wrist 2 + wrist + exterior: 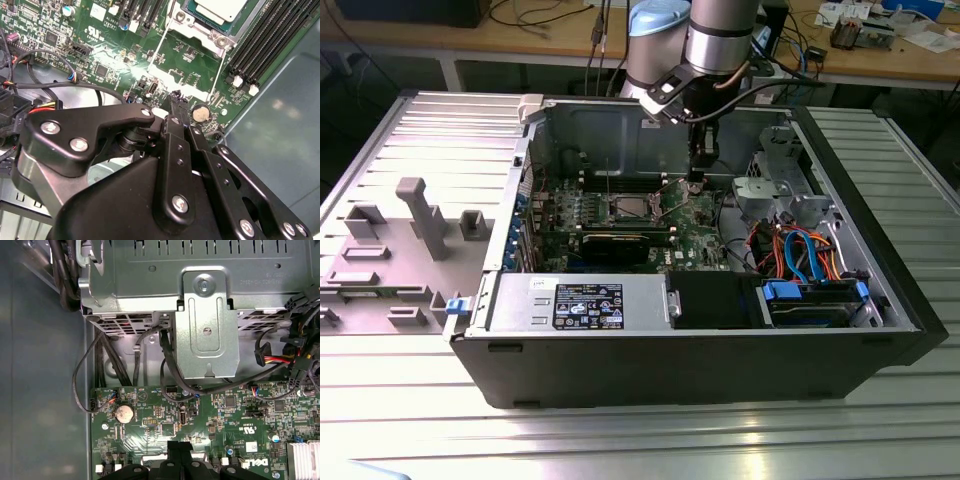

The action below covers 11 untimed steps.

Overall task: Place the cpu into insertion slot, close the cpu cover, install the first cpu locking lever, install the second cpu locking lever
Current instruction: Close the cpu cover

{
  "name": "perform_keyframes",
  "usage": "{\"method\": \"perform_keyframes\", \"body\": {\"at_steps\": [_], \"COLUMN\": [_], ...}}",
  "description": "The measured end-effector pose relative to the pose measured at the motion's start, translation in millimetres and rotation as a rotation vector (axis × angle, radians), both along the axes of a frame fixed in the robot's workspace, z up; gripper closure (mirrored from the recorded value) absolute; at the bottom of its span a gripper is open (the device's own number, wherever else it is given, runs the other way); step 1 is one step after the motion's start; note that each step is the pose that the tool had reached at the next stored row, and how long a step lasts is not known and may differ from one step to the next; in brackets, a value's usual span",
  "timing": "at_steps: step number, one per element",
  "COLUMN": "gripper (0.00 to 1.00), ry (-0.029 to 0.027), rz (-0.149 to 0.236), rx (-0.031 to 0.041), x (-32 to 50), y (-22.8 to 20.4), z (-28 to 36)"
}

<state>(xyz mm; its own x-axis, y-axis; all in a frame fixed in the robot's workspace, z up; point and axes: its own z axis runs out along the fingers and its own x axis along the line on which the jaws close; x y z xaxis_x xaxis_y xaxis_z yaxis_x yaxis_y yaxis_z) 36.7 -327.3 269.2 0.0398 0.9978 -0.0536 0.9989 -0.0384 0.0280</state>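
While the claw [695, 178] hangs low inside the open computer case [720, 350] that lies on the ribbed tabletop [640, 440], its fingers are pressed together with nothing between them, as both wrist views suggest at the tip [176, 97] [180, 446]. It sits just above the green motherboard [190, 60], close to the round silver coin cell [201, 114] [124, 413] and between the socket area and the grey drive cage [205, 335]. The cpu [220, 9] is not in the claw: its silver-grey top shows flat on the board, seated in the insertion slot [617, 208], with the silver frame of the cpu cover [202, 29] swung open to the side, toward the claw. I judge the chip placed and the cover still open, but whether either locking lever is latched cannot be made out. The relation that matters is the offset: in the exterior view the cpu [633, 206] lies toward the exterior view's left of the claw and a little nearer the camera, near but clearly apart, so the claw is beside the socket and not over it. The chip and its frame are square, with no long axis of their own. The memory slots [265, 45] run alongside one edge of the socket.
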Motion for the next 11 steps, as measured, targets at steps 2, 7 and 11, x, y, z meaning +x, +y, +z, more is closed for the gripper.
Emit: {"method": "perform_keyframes", "body": {"at_steps": [2,7,11], "gripper": [0.89,0.89,0.89], "ry": [-0.0001,0.0000,0.0000], "rz": [0.000,0.000,0.000], "rx": [0.0001,0.0001,0.0000], "x": [0.5,2.0,3.4], "y": [0.0,0.0,0.0], "z": [0.0,-0.1,-0.3]}}
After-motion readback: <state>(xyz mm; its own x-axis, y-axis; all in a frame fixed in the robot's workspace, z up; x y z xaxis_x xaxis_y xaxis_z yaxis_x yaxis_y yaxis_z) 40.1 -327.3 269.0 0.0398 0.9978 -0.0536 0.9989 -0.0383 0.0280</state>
